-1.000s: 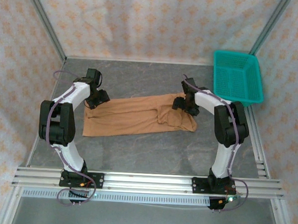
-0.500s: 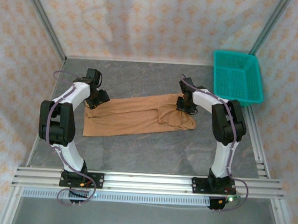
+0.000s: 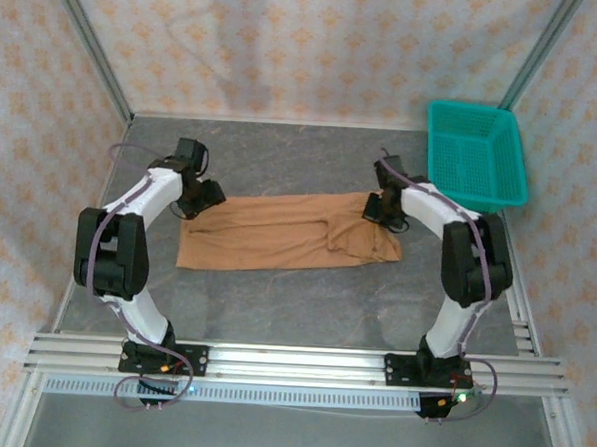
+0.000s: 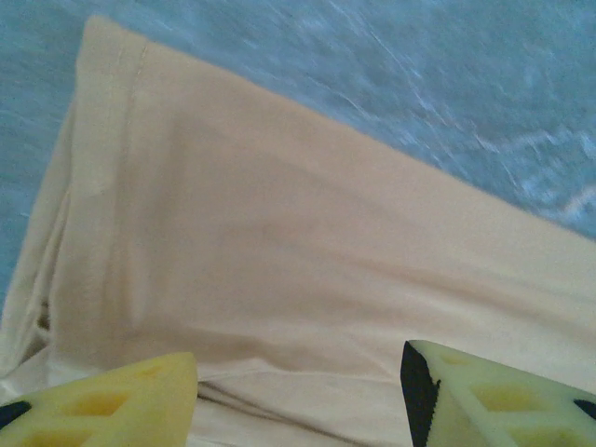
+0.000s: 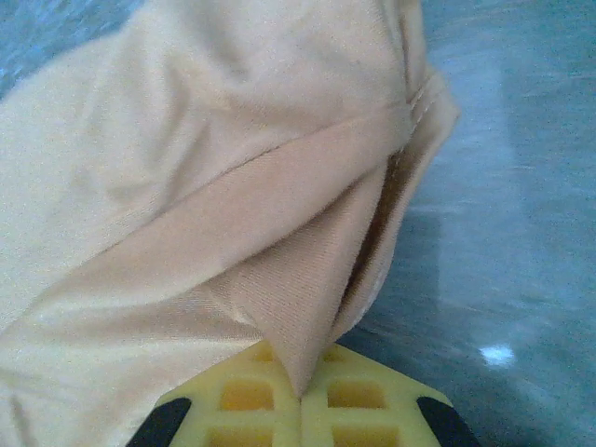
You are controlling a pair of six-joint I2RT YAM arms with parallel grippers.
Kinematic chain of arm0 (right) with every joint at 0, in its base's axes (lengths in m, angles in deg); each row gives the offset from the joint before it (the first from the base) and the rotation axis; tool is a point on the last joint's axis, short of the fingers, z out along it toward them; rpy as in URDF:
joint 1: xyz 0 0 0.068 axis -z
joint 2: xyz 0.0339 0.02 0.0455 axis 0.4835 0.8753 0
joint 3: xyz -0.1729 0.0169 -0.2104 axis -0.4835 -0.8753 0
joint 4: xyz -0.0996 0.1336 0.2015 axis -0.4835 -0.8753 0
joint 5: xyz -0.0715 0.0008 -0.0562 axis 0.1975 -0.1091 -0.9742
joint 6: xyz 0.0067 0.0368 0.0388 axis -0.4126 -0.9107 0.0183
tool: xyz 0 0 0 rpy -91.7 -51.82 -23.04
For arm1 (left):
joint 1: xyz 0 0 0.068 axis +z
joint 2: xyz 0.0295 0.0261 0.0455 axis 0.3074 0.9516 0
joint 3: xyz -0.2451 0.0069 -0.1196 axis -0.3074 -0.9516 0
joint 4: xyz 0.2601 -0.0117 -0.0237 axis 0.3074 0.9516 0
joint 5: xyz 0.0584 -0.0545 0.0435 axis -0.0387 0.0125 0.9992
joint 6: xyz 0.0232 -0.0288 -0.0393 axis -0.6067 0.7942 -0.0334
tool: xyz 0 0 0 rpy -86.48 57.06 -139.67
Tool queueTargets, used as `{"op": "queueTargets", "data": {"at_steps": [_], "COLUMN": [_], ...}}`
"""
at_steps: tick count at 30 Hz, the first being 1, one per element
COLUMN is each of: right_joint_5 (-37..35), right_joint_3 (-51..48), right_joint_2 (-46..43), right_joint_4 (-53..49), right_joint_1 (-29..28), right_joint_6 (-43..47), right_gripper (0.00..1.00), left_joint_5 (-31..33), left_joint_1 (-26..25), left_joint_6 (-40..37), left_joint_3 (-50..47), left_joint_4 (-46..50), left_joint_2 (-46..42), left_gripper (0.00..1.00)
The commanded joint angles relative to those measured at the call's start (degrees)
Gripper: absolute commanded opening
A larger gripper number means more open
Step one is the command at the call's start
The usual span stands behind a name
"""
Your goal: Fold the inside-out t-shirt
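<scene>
Both arms reach low to the t-shirt's (image 3: 278, 240) two ends, right gripper (image 5: 300, 399) pinched tight on a fold, left gripper (image 4: 298, 361) fingers parted over the cloth.

Bright, even and diffuse from overhead in the top view; sharp throughout, with faint soft shadows on the table (image 3: 305, 294) and a grey smudge on the back wall (image 3: 237, 50), upper centre. Streaked by motion blur at upper right in the left wrist view. Crisp on the t-shirt (image 5: 279, 261) low in the right wrist view, smeared at right, small white glint lower right.
</scene>
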Motion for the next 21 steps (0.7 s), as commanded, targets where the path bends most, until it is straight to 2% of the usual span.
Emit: {"op": "queueTargets", "data": {"at_steps": [1, 3, 9, 13, 21], "right_joint_5": [-2.35, -2.20, 0.86, 1.98, 3.43], "right_joint_3": [-2.49, -3.26, -2.11, -1.31, 2.79], "right_joint_2": [-5.69, -7.55, -9.06, -10.57, -15.36], "right_joint_4": [-3.04, -3.24, -4.43, -4.59, -5.02], "right_joint_1": [2.59, 3.05, 2.84, 0.87, -6.56], "right_joint_6": [1.18, 1.42, 1.27, -0.19, -4.55], "right_gripper": [0.00, 0.00, 0.00, 0.00, 0.00], "left_joint_5": [-2.00, -2.74, -3.81, -4.51, -7.70], "left_joint_1": [-5.65, -7.52, -7.01, -4.62, 1.49], "left_joint_6": [3.65, 4.46, 3.86, 3.04, 1.98], "left_joint_3": [-0.14, 0.91, 3.05, 2.13, -2.74], "left_joint_4": [-3.26, -4.12, -3.62, -3.35, -5.20], "left_joint_2": [1.77, 3.90, 6.22, 4.98, 2.98], "left_gripper": [0.61, 0.61, 0.61, 0.61, 0.61]}}
